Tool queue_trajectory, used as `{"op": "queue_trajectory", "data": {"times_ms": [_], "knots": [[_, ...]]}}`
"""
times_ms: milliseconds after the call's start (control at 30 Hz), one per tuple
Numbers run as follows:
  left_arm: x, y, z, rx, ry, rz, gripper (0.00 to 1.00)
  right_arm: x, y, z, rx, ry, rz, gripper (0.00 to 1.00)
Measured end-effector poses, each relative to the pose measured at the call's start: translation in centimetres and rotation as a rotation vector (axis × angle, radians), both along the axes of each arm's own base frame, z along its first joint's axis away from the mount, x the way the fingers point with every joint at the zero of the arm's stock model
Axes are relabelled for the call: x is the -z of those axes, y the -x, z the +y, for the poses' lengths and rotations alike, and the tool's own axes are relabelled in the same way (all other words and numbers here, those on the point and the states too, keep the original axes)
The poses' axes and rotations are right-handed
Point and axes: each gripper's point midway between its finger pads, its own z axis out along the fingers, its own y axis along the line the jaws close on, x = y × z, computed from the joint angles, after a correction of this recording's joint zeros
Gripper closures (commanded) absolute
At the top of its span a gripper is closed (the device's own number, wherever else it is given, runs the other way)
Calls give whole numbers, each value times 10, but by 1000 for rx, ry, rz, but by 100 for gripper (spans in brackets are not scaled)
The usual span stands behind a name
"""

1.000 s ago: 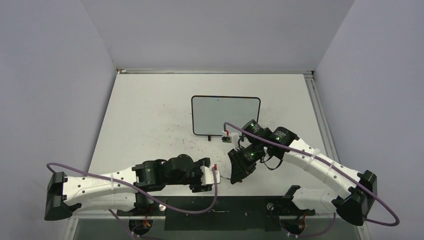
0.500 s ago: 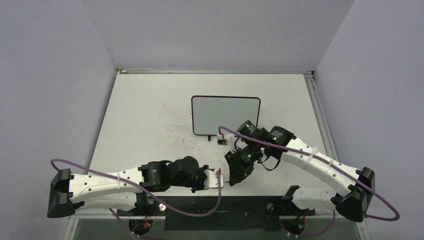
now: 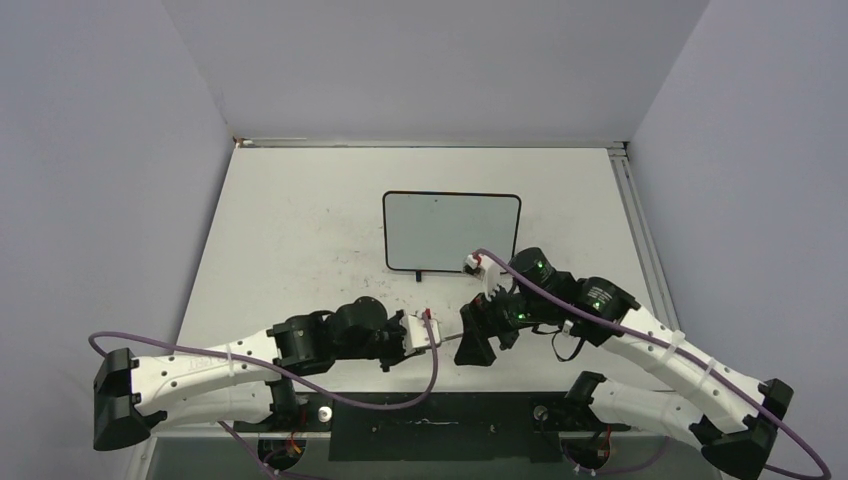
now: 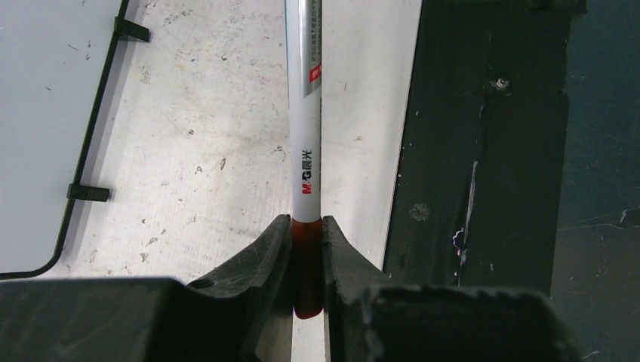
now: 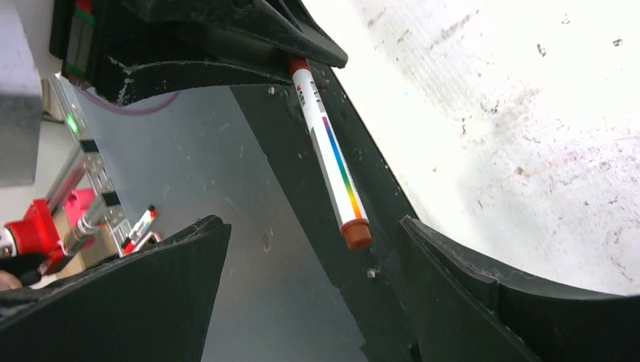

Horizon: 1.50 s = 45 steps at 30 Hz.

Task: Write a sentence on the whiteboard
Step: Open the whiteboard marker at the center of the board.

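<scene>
The left pincer (image 4: 307,260) is closed tightly on one red end of a marker (image 4: 305,121). That end is pressed between the two black fingers (image 4: 256,256), which are set against it on both sides. The white barrel is pointed straight out from the pincer and is printed in red and black. In the right wrist view a rainbow stripe is seen along the barrel, and the free end is seen to be red as well.

The right pincer (image 5: 313,302) is spread wide. Its fingers (image 5: 136,302) are placed on either side of the marker's free end, which is clear of both, so nothing is gripped or touched by this pincer. The marker is carried by the left pincer alone.

The whiteboard (image 3: 452,230) is set on the white surface (image 3: 290,220), with its two small black feet turned toward the arms. Both pincers are found on the near side of the whiteboard, a little past its feet. The left one is placed before its middle and the right one just right of its middle. They are faced tip to tip, with the marker stretched between them. The surface beside the whiteboard is speckled with small dark scuffs. A black strip (image 4: 483,151) is laid along the side of the surface farthest from the whiteboard.
</scene>
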Motion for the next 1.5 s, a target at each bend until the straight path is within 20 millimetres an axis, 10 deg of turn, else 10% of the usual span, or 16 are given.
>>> {"op": "queue_trajectory", "data": {"times_ms": [1500], "knots": [[-13, 7, -3, 67, 79, 93, 100, -7, -14, 39, 108, -275, 31, 95]]}}
